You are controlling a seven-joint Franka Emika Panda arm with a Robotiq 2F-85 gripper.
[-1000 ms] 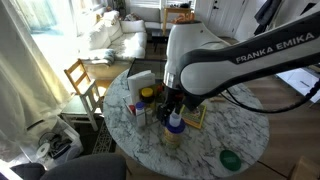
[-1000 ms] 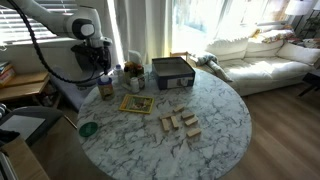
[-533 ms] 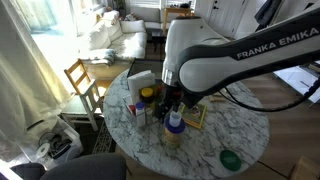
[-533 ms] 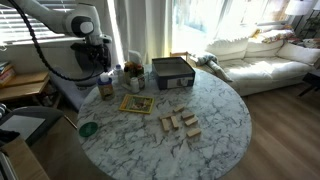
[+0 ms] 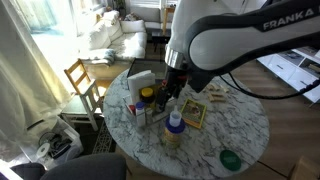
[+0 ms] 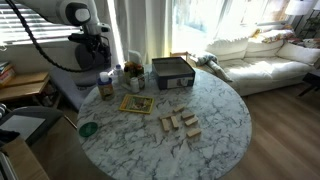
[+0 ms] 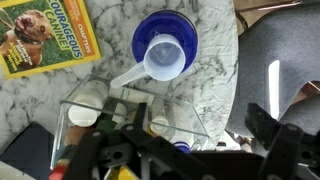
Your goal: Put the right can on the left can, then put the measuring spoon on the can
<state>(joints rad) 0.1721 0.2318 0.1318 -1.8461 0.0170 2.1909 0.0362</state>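
The can (image 7: pixel 165 40), with its dark blue top, stands stacked on the left can. In the wrist view the left can is hidden under it. The pale measuring spoon (image 7: pixel 165 58) lies on the blue top, bowl up, its handle reaching over the rim. In both exterior views the can (image 6: pixel 106 88) stands near the table's edge. My gripper (image 7: pixel 195 125) hangs open above the can with nothing between its fingers, and it touches nothing (image 5: pixel 172 97).
A dog-cover booklet (image 7: pixel 45 35) lies beside the can. A clear container (image 7: pixel 130 115) with small jars, a yellow-lidded jar (image 5: pixel 147 97) and a white box (image 5: pixel 140 82) crowd one side. A green disc (image 5: pixel 231 159), wooden blocks (image 6: pixel 180 124) and a dark box (image 6: pixel 171 72) share the marble table (image 6: pixel 215 110).
My gripper has lifted straight up off the can and its jaws have spread a little wider. The spoon stays on the blue-topped can.
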